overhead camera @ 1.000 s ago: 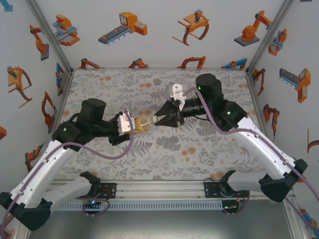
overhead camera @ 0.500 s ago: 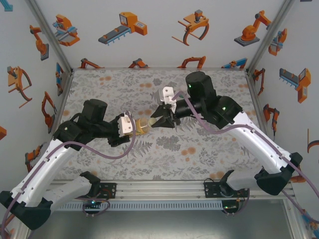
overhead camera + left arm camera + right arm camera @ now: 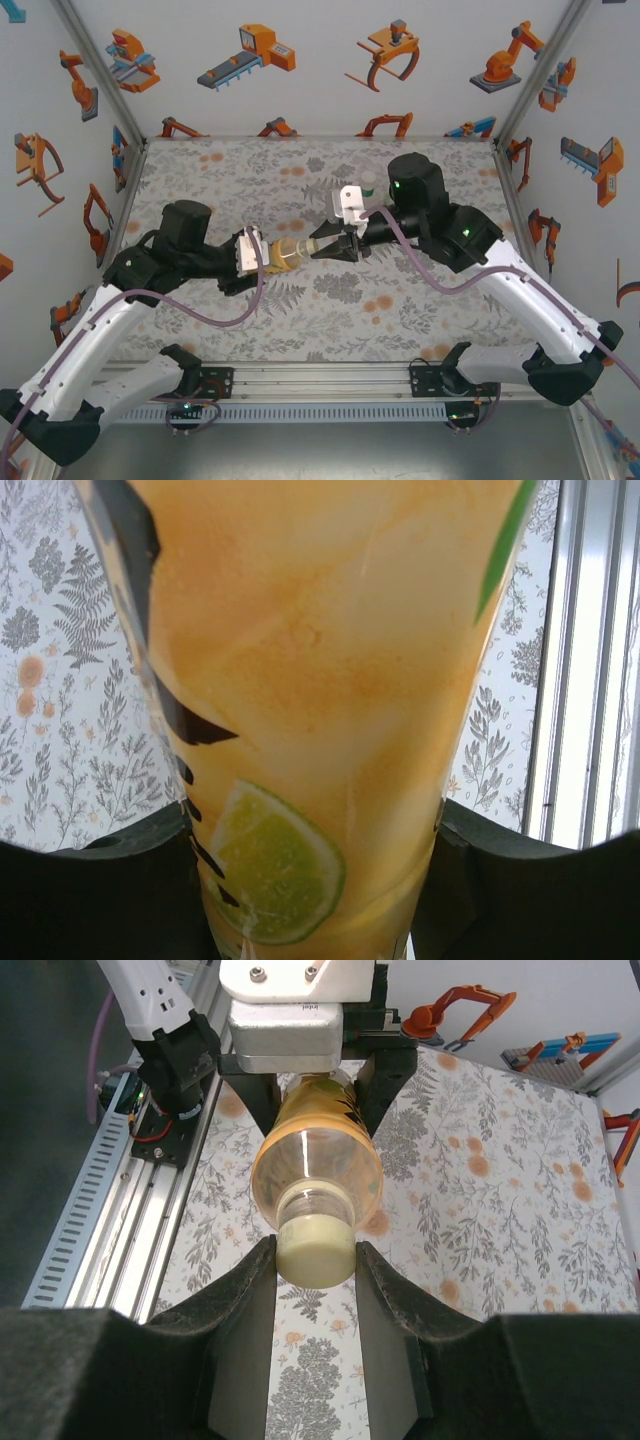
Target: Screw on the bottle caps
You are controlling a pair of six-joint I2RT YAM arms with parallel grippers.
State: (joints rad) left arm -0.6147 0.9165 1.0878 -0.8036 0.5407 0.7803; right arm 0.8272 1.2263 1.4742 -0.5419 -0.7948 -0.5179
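**Gently does it: turn the cap square to the neck**

Here the juice bottle (image 3: 316, 1165) lies on its side in the air above the table (image 3: 480, 1220), between the two arms. The left gripper (image 3: 265, 253) has its fingers clamped on the bottle's lower body, one on each side. The pale yellow cap (image 3: 316, 1247) sits on the neck and faces the right arm. The right gripper (image 3: 315, 1250) has its fingers pressed against opposite sides of the cap.

The step in hand looks like tightening, and it depends on alignment. The right wrist should turn about the bottle's long axis, so the cap follows the thread and does not ride up crooked. From the right wrist view the cap seems centred between the fingers, which helps.

The left grip must stop the smooth, tapered bottle from twisting along, but squeezing too hard could dent the thin plastic. A light push toward the neck while turning should help the thread catch. How far the cap is already screwed down cannot be told.
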